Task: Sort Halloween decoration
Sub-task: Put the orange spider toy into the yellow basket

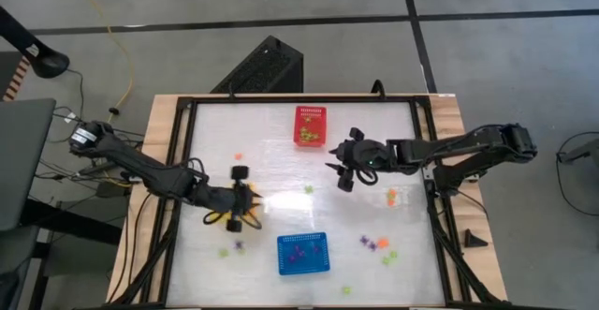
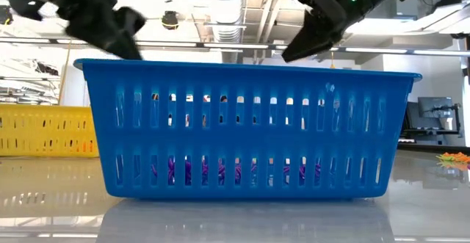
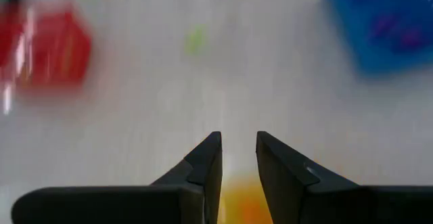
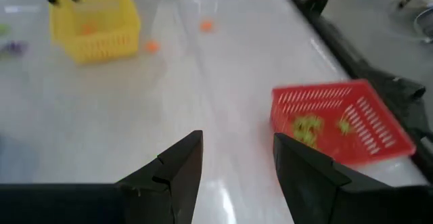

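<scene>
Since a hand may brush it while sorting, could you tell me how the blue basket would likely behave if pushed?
The blue basket has thin slotted plastic walls, so it is probably light for its size. It holds only a few small purple trinkets, and the table looks glossy, so it would likely slide. Its wide, flat base suggests sliding before tipping.

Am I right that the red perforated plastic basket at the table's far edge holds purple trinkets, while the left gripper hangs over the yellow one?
Not quite: the red perforated plastic basket holds light green trinkets, as the right wrist view shows. The left gripper does hang over the yellow perforated plastic basket.
</scene>
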Controlling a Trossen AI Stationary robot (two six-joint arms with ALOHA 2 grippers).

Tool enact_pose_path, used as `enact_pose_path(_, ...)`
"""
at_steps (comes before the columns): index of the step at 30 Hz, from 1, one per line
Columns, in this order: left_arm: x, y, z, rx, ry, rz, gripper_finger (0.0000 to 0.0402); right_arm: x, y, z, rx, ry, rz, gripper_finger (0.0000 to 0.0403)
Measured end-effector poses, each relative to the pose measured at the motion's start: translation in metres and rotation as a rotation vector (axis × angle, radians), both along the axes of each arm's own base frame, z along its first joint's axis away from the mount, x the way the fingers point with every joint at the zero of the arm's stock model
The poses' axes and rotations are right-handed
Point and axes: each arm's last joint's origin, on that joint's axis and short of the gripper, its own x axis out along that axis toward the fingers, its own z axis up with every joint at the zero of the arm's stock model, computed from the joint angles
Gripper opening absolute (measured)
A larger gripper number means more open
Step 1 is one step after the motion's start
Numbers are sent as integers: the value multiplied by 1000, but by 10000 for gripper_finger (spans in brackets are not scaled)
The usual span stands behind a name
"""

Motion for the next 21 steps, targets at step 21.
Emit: enact_pose_path(21, -5, 104, 44, 131, -641, -382, 83, -62, 5, -44, 761, 611, -596, 211)
